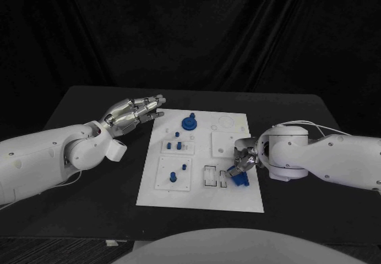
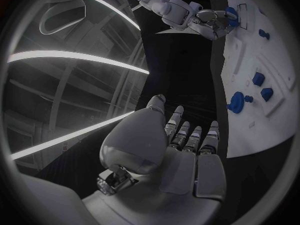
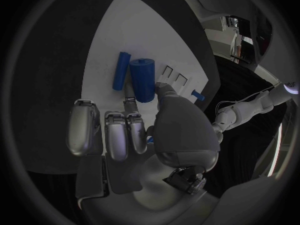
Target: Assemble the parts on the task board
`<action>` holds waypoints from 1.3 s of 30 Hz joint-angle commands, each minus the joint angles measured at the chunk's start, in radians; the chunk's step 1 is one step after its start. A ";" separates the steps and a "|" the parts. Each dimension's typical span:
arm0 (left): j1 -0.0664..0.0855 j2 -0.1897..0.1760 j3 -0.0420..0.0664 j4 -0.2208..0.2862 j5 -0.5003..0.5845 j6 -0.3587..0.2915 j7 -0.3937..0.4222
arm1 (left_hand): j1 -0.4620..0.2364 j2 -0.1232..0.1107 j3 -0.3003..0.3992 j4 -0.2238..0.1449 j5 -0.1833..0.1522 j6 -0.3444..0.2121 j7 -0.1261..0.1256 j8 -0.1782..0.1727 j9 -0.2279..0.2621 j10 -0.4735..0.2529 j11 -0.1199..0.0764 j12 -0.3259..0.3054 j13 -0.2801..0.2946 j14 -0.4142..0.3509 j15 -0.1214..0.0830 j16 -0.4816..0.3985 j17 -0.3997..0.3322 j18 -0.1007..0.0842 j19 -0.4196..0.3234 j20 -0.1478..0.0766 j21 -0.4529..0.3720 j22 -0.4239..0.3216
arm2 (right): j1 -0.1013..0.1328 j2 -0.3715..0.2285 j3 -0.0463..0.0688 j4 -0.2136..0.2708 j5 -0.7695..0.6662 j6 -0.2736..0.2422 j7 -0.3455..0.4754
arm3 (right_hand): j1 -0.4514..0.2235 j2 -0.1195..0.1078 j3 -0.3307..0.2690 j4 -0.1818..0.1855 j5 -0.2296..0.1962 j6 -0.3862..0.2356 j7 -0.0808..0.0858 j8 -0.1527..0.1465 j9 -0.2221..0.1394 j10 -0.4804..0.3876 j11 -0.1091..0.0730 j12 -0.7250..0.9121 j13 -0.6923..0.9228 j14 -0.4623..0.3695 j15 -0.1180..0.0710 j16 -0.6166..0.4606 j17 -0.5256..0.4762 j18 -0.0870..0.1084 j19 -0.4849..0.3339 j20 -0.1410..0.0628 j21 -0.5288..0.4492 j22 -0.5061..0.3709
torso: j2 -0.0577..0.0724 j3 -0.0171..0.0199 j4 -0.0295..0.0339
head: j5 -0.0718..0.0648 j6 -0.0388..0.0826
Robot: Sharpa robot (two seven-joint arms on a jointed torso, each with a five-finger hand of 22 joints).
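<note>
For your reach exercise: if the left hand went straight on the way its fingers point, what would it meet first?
Probably nothing on the task board. The left hand is open, fingers aimed beyond the board's far edge; it may be raised above the board, so it could pass over.

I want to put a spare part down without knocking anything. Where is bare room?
Bare: the task board's near strip below the blue parts, and black table behind the left robot hand. Crowded: around the right robot hand.
</note>
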 commanded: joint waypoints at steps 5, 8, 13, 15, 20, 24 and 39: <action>-0.001 0.001 0.001 0.001 0.007 0.014 0.009 | 0.004 0.010 0.007 0.001 0.006 0.000 0.001 0.007 0.001 0.002 0.006 0.003 0.001 0.000 0.007 0.002 0.000 -0.008 0.003 0.005 -0.002 0.001 | 0.011 -0.030 -0.003 0.036 0.123 -0.105 0.017 | 0.023 0.030 0.139 -0.113 0.142 -0.005 -0.010 0.034 0.052 0.113 -0.016 0.003 0.263 0.103 -0.009 -0.002 0.254 0.001 0.013 -0.008 0.000 0.190 | 0.000 0.0001 0.0001 | 0.000 0.000; -0.001 0.001 0.001 0.000 0.007 0.015 0.008 | 0.004 0.010 0.007 0.001 0.006 0.000 0.002 0.007 0.001 0.002 0.006 0.004 0.001 0.000 0.007 0.002 0.000 -0.008 0.003 0.005 -0.002 0.001 | 0.025 -0.042 -0.003 0.052 0.177 -0.136 0.018 | 0.018 0.030 0.144 -0.114 0.146 -0.007 -0.010 0.038 0.056 0.113 -0.017 0.003 0.263 0.103 -0.009 -0.003 0.252 0.001 0.013 -0.008 0.001 0.190 | 0.000 0.0002 -0.0002 | -0.001 0.000; -0.002 0.004 0.001 -0.002 0.007 0.016 0.006 | 0.004 0.010 0.007 0.001 0.006 0.000 0.002 0.007 0.001 0.002 0.006 0.004 0.001 0.000 0.007 0.002 0.000 -0.008 0.003 0.005 -0.002 0.001 | 0.041 -0.044 -0.003 0.068 0.271 -0.183 0.019 | 0.010 0.029 0.149 -0.112 0.147 -0.010 -0.010 0.042 0.060 0.113 -0.017 0.003 0.263 0.103 -0.009 -0.003 0.251 0.001 0.013 -0.009 0.000 0.190 | 0.000 0.0001 0.0001 | -0.003 0.000; -0.002 0.005 0.001 -0.002 0.007 0.017 0.006 | 0.004 0.010 0.007 0.001 0.006 0.000 0.002 0.007 0.001 0.002 0.006 0.004 0.001 0.000 0.007 0.002 0.000 -0.008 0.003 0.005 -0.002 0.001 | 0.045 -0.040 -0.003 0.072 0.298 -0.198 0.019 | 0.006 0.030 0.151 -0.111 0.145 -0.011 -0.010 0.044 0.062 0.113 -0.017 0.003 0.263 0.103 -0.009 -0.003 0.250 0.001 0.013 -0.009 0.000 0.190 | 0.000 -0.0001 0.0000 | -0.002 0.000; -0.002 0.005 0.001 -0.002 0.007 0.017 0.004 | 0.004 0.010 0.007 0.001 0.006 0.000 0.002 0.007 0.001 0.002 0.006 0.004 0.001 0.000 0.007 0.002 0.000 -0.008 0.003 0.005 -0.002 0.001 | 0.048 -0.022 -0.003 0.068 0.324 -0.223 0.017 | -0.012 0.030 0.162 -0.110 0.118 -0.022 -0.010 0.052 0.073 0.113 -0.017 0.003 0.263 0.102 -0.010 -0.005 0.247 0.002 0.012 -0.009 -0.003 0.189 | 0.000 -0.0004 -0.0006 | -0.003 0.000; -0.002 0.005 0.001 -0.002 0.007 0.017 0.004 | 0.004 0.010 0.007 0.001 0.006 0.000 0.002 0.007 0.001 0.002 0.006 0.004 0.001 0.000 0.007 0.002 0.000 -0.008 0.003 0.005 -0.002 0.001 | 0.044 -0.004 -0.004 0.061 0.332 -0.253 0.014 | -0.024 0.030 0.169 -0.109 0.090 -0.031 -0.010 0.058 0.079 0.113 -0.017 0.003 0.263 0.102 -0.009 -0.005 0.246 0.002 0.011 -0.009 -0.004 0.188 | -0.001 -0.0006 0.0001 | -0.004 0.000; -0.002 0.005 0.001 0.000 0.007 0.021 0.000 | 0.003 0.011 0.007 0.001 0.005 -0.002 0.002 0.007 0.001 0.002 0.006 0.003 0.001 0.000 0.009 0.002 0.000 -0.008 0.003 0.005 -0.002 0.000 | 0.007 0.040 -0.004 0.031 0.337 -0.344 0.008 | -0.071 0.038 0.177 -0.089 -0.042 -0.051 -0.008 0.070 0.091 0.113 -0.015 0.003 0.263 0.100 -0.008 -0.009 0.238 0.004 0.008 -0.007 -0.012 0.186 | 0.000 -0.0005 0.0003 | -0.001 0.000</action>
